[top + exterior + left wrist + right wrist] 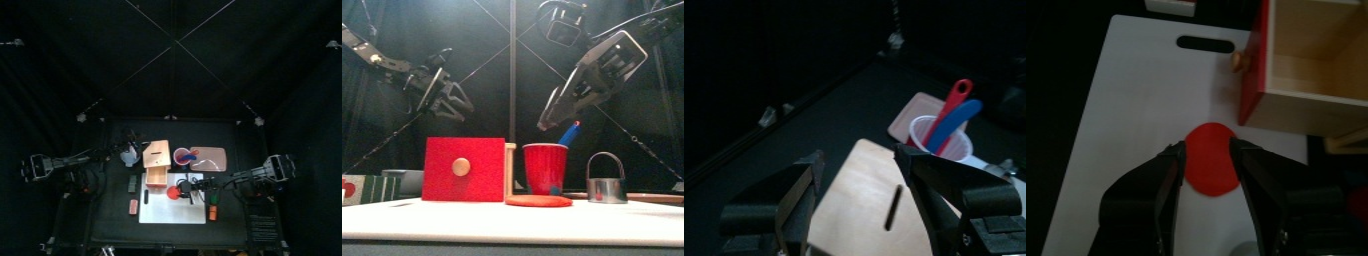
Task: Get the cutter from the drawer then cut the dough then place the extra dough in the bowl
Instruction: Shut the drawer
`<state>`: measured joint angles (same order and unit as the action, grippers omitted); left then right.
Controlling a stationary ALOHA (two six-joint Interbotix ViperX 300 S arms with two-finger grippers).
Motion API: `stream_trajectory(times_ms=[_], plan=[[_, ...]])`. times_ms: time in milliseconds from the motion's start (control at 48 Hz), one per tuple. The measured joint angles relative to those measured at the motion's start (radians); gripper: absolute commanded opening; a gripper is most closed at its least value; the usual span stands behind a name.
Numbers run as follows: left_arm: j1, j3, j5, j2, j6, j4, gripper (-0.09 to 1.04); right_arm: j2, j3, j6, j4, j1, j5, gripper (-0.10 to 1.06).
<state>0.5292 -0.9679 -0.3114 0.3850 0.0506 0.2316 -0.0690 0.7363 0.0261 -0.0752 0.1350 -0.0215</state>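
Over the worktop (pixel 114 228) the left hand (pixel 858 157) and right hand (pixel 1211 150) are hovering, jaws apart, the right above the dough (pixel 539 200); the cutter (pixel 605 186) is standing out to the right, so gripping its handle is looking like the next job.

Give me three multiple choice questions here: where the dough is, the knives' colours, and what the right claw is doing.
1. Where does the dough lie? A. in the bowl B. on the white board C. in the drawer
2. What colours are the knives in the red cup? A. blue and red B. green and yellow C. both white
3. How is the right claw? A. shut on the cutter B. open above the dough C. shut on a knife
1 B: the right wrist view shows it flat on the board. 2 A: a blue knife and a red knife stand in the cup. 3 B: its jaws stand apart over the dough, holding nothing.
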Motion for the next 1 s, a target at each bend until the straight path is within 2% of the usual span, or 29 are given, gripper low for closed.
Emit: stream_trajectory(times_ms=[188,417,562,729,854,1000], plan=[[0.124,0.110,0.192,-0.077,0.009,-0.021,0.87,0.115,-0.091,-0.003,0.052,0.051,-0.006,0.51],[0.140,0.325,0.405,-0.267,0.012,-0.149,0.70,0.192,-0.166,-0.012,0.048,0.069,-0.006,0.28],[0.141,0.446,0.499,-0.410,0.015,-0.239,0.68,0.244,-0.210,-0.014,0.032,0.067,-0.008,0.27],[0.141,0.489,0.528,-0.485,0.015,-0.291,0.68,0.298,-0.247,-0.017,0.011,0.057,-0.008,0.27],[0.141,0.489,0.526,-0.494,0.015,-0.304,0.68,0.324,-0.265,-0.018,-0.014,0.020,-0.008,0.27],[0.141,0.480,0.523,-0.494,0.015,-0.311,0.68,0.331,-0.270,-0.017,-0.067,-0.043,-0.008,0.27]])
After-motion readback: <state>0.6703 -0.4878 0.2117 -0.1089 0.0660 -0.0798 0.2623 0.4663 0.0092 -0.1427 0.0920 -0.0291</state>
